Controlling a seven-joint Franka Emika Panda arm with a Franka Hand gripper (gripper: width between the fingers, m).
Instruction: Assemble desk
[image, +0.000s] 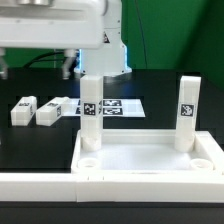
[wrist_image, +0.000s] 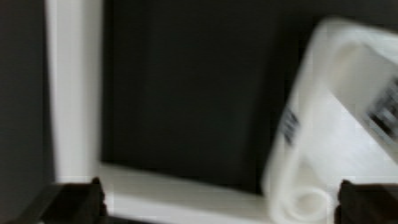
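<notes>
White rimmed plastic desk slab (image: 150, 158), lower frame, sockets up for legs; tagged white square legs, centre (image: 90, 120) and right (image: 187, 110), seated upright; jaws wide, empty.

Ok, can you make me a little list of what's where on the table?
desk top: flat, nearest the camera
standing legs: one at its far corner on the exterior view's left, one on the right
lying legs: two, exterior view's left
marker board: behind the desk top
pincer: open, empty

Upright legs (image: 90, 108) stand in far corners of the slab (image: 150, 158); loose legs (image: 49, 110) lie behind.
</notes>
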